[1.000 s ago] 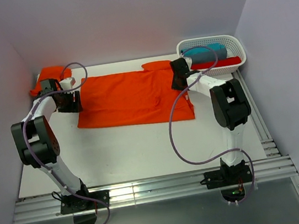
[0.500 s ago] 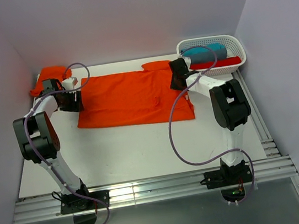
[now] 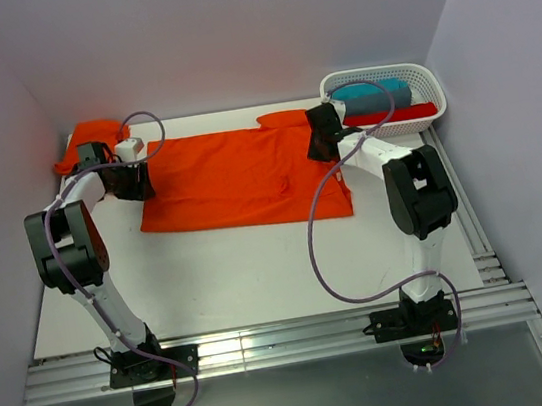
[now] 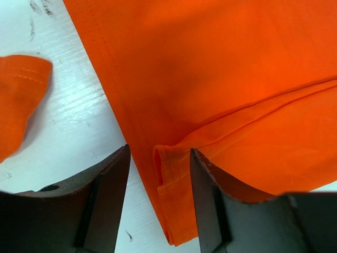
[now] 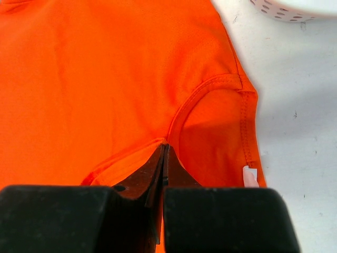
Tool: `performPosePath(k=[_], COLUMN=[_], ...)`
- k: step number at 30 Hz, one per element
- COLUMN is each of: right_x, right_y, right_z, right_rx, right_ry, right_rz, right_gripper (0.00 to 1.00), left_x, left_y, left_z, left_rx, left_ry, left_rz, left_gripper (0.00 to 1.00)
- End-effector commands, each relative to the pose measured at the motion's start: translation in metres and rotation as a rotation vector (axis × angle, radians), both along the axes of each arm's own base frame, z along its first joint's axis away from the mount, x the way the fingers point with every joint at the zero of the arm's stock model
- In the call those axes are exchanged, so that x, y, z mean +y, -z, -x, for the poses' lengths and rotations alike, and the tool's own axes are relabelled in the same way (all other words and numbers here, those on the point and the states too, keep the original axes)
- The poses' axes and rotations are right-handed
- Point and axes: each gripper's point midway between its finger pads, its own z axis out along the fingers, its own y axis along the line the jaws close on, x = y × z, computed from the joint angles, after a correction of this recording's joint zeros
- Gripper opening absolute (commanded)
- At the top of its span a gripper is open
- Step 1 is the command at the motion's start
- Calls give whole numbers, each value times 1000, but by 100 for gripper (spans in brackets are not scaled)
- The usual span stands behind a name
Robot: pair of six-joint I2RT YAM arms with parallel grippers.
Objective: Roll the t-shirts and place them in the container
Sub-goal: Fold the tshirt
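Near side: the white table [image 3: 240,268] is unchanged from a second ago. Past that, one orange t-shirt [image 3: 237,177] lies spread flat across the far half of the table, collar end to the right, and we see no shift in it versus the earlier top views. The main delta is on the left. The left arm's elbow has swung in a bit and the left gripper [image 4: 158,153] has nudged right, onto the shirt's left edge. Wrist view shows its jaws apart and straddling a folded hem corner. Fabric sits in the gap but nothing is clamped yet. The right gripper [image 5: 164,150] has barely moved. It's fully closed at the collar end, just beside the neckline, with a raised fold of cloth running into the tips, so we read that as pinching the shirt. Far left corner: the second t-shirt [image 3: 90,137] is bunched in a heap against the wall, same as before, just apart from the spread shirt's edge in the left wrist view. Far right corner: the white basket [image 3: 434,89] holds a teal bundle [image 3: 372,96] and a red cloth [image 3: 410,113], unchanged.
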Motion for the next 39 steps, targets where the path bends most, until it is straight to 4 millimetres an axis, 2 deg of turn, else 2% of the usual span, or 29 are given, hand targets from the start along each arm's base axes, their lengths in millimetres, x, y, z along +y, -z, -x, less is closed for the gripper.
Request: performPosePath(k=[1,11,14,18,21,33,39], right_x=[1,1,0,-3,-7,-10,-12], right_y=[-33,-35,-37,-41,-48,-88,-93], right_z=[-5,-4,-3,1,5,2,-2], right_rx=[-83,-90,-95,-114,-138,-261,-275], right_ry=[15,14,18,24,38,34,28], right_rz=[-11,-14,-14,-13,-11,-23,-3], right_gripper=[0,0,0,0,0,0,0], left_x=[-12,-13,-14,-12,-12,-10,-6], left_y=[-8,-2,-2,-8,-15,-36,-42], left_z=[-6,-7,-8,-9,-10,-12,-16], left_rx=[-26,-7,-7,-24,-43,-102,-127], left_ry=[52,52,46,28,24,0,-30], left_rz=[25,25,29,24,24,18,23], left_gripper=[53,41,31,9,0,0,0])
